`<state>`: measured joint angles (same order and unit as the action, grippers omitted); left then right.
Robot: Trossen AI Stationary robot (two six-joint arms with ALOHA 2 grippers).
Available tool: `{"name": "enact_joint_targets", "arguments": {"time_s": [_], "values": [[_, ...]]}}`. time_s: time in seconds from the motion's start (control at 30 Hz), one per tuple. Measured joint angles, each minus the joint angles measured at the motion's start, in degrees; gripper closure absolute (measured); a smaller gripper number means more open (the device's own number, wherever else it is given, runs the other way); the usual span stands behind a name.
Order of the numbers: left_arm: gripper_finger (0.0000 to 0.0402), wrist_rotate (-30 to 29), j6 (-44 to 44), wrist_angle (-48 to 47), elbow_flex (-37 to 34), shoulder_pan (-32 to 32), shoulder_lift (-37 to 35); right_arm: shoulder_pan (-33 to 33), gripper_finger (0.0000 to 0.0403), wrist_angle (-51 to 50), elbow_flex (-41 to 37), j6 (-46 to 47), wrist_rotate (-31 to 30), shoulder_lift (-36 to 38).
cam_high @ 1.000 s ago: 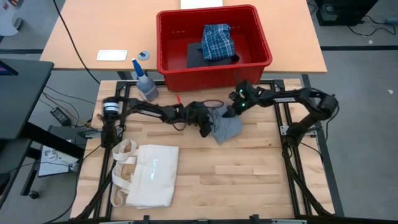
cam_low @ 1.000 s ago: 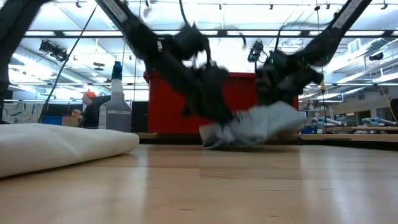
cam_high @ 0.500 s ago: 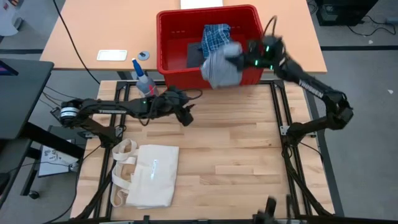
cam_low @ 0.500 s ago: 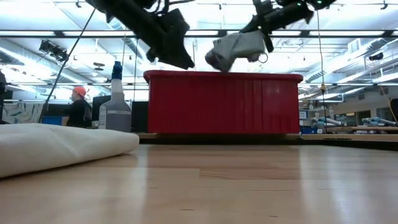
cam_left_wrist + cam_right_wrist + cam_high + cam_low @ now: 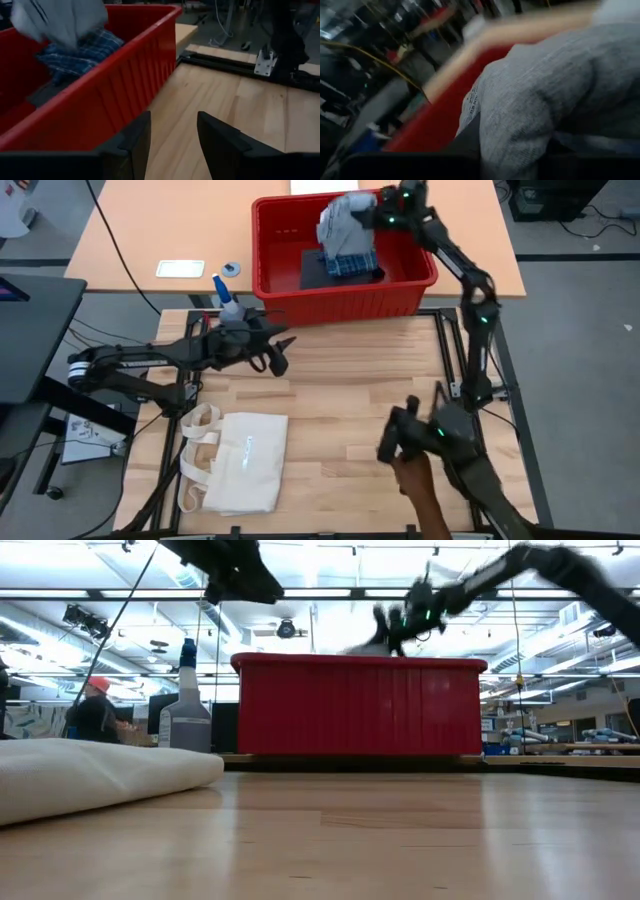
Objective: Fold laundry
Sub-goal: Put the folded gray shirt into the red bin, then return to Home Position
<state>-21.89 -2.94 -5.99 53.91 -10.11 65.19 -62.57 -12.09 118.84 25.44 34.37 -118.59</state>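
Observation:
The light grey-blue garment hangs bunched into the red basket, with my right gripper shut on it at the basket's far right. Below it, the blue-and-white plaid garment lies on a dark garment on the basket floor. My left gripper stands open above the table just in front of the basket's left part, nothing between its fingers. In the left wrist view the grey garment hangs over the plaid one. My right gripper holds the grey garment from the table's right side, fingers roughly level. The cloth itself covers the place of contact in the wrist view, so the part held cannot be told. The garment hangs bunched and slack, its lower part inside the basket.
A cream tote bag lies flat at the table's near left. A spray bottle stands at the far left by the basket. A person's hand with a dark device reaches in at the near right edge.
My right gripper has lifted the grey garment off the table, carrying it up and toward the far edge until it hangs into the basket. My left gripper has drawn away from the garment, up and toward the table's left. A person's hand has come in at the near right.

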Motion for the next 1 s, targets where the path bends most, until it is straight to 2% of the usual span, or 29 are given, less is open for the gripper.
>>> {"name": "enact_joint_targets", "arguments": {"time_s": [0.07, 0.17, 0.27, 0.33, 0.4, 0.5, 0.67, 0.77, 0.9, 1.0], "values": [[0.0237, -0.1, -1.0, -0.7, 0.0, 0.0, -1.1, -1.1, 0.0319, -3.5, 2.9, 0.2, 2.1, -5.4], [0.0237, -0.2, -3.6, -4.2, 0.0, 0.1, -2.8, -2.7, 0.0261, -8.1, 5.9, 2.9, 9.3, -11.9], [0.0237, -0.2, -5.8, -6.5, 0.0, 0.4, -3.7, -3.5, 0.0191, -8.0, 8.0, 8.2, 17.3, -15.2], [0.0237, -0.2, -6.0, -8.2, 0.0, 0.8, -3.9, -3.7, 0.0149, -8.3, 8.8, 11.5, 19.5, -16.2], [0.0237, -0.2, -6.0, -9.5, 0.0, 1.0, -3.9, -4.0, 0.0116, -10.0, 8.9, 13.6, 17.5, -16.1], [0.0237, -0.2, -6.1, -10.1, 0.0, 1.0, -3.9, -4.3, 0.009, -13.9, 8.8, 10.4, 9.8, -13.0], [0.0237, -0.2, -8.1, -9.3, 0.0, 1.0, -4.1, -5.2, 0.0088, -19.1, 9.0, 0.9, -0.8, -6.9], [0.0237, -0.3, -11.0, -8.5, 0.0, 1.0, -5.0, -5.8, 0.0091, -22.0, 8.9, 0.0, -6.4, -3.8], [0.0237, -1.4, -13.3, -11.3, 0.0, 1.9, -8.9, -7.5, 0.0093, -28.4, 8.9, -2.2, -6.2, 2.3], [0.0237, -8.0, -13.3, -15.1, 0.0, 4.6, -14.2, -9.0, 0.0093, -37.2, 8.9, -11.2, -6.4, 6.2]]}}
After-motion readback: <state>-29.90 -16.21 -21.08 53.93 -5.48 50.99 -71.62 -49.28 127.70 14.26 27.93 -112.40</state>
